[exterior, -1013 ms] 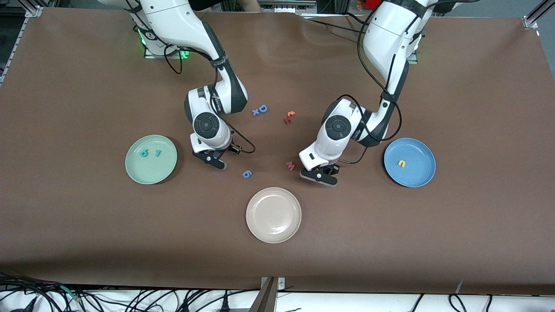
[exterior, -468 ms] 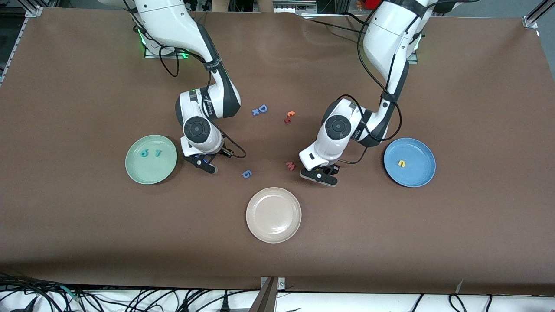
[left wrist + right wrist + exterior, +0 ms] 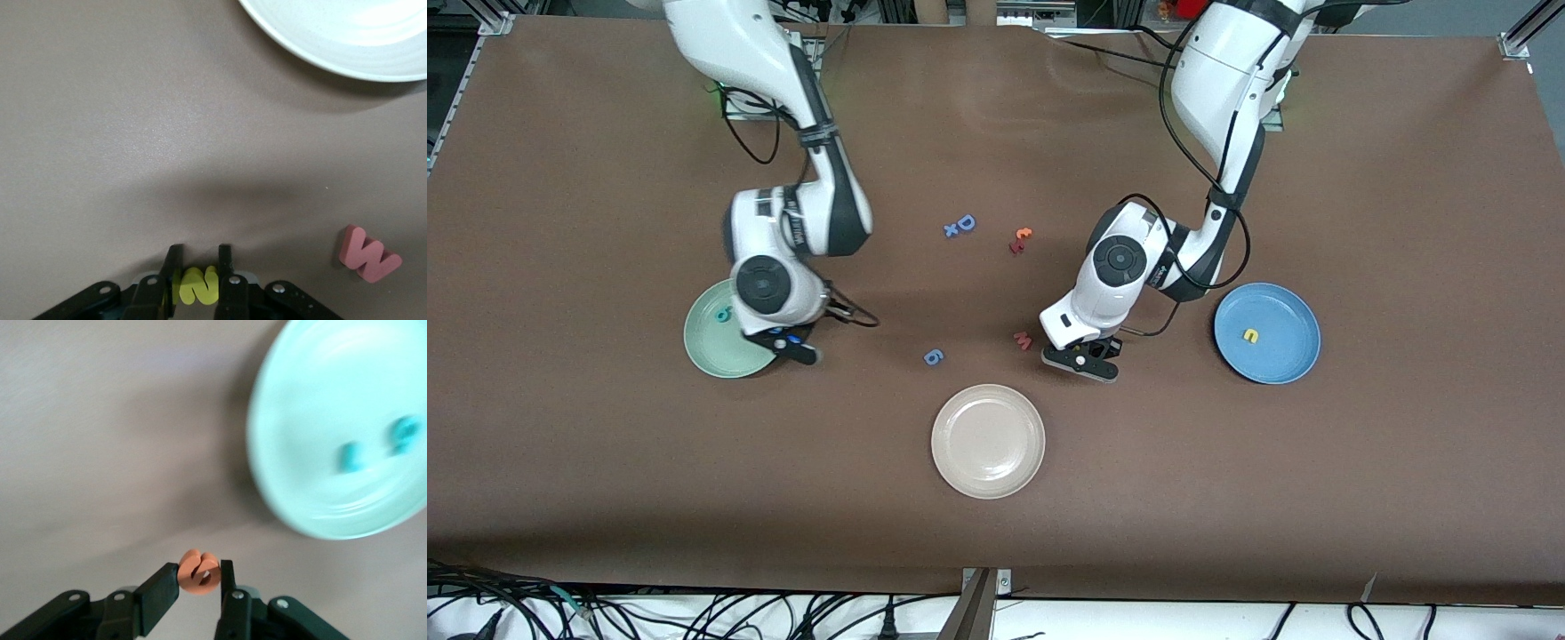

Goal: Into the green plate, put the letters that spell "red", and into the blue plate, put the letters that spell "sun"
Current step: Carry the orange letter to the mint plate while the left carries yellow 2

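Note:
Between the shut fingers of my right gripper sits the orange "e". That gripper hangs over the rim of the green plate on the side toward the table's middle. Two teal letters lie in the green plate; the front view shows only the "d", as the arm hides the other. My left gripper is shut on a yellow letter over bare table beside the pink M. The yellow "n" lies in the blue plate.
A cream-white plate sits nearest the front camera, its rim also in the left wrist view. A periwinkle "6" piece, a blue "D" and a red and orange letter pair lie around the table's middle.
My right arm has swung toward the green plate carrying the orange "e" and now covers one teal letter. The left arm has stayed put.

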